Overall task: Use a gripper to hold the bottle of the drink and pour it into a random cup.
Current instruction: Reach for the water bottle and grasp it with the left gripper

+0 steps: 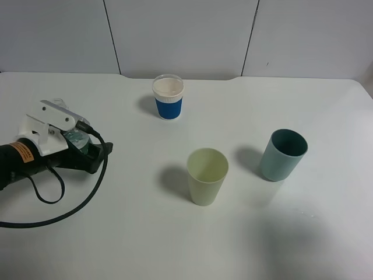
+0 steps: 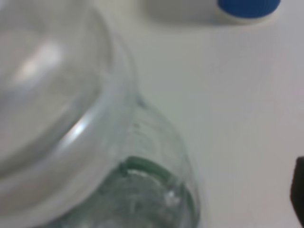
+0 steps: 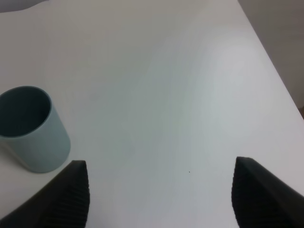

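Note:
The bottle of the drink (image 1: 77, 141) stands at the left of the table, mostly hidden under my left arm's white bracket, with only its clear top and green label showing. In the left wrist view the bottle (image 2: 142, 190) fills the left part of the picture, blurred and very close. My left gripper (image 1: 87, 149) is around it. One black finger (image 2: 299, 190) shows at the picture's edge with a gap to the bottle, so the jaws look open. The pale yellow-green cup (image 1: 207, 175) stands upright and empty at the table's middle, well right of the bottle. My right gripper (image 3: 159, 199) is open and empty over bare table.
A teal cup (image 1: 282, 154) stands right of the yellow-green cup and shows in the right wrist view (image 3: 31, 128) beside the right gripper. A short blue cup with a white rim (image 1: 168, 97) stands at the back and shows in the left wrist view (image 2: 247, 7). A black cable (image 1: 70, 210) loops beside the left arm.

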You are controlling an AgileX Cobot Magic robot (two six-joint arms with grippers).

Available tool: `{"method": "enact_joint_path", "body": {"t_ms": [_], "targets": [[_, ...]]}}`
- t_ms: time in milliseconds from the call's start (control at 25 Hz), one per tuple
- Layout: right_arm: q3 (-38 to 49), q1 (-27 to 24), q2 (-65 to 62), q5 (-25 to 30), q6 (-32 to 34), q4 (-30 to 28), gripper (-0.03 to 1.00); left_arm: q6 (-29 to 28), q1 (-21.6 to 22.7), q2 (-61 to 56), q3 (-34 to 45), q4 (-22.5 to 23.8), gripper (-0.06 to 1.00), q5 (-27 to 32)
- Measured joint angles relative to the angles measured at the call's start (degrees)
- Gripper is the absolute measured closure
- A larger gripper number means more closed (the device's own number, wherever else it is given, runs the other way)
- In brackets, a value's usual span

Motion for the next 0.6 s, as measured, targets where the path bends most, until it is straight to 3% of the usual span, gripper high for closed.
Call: {"method": "enact_joint_path", "body": {"t_ms": [600], "targets": [[0.0,0.0,0.0,0.0,0.0,0.0,0.33,0.0,0.0,1.6,0.1,0.4,-0.03,-2.7]]}}
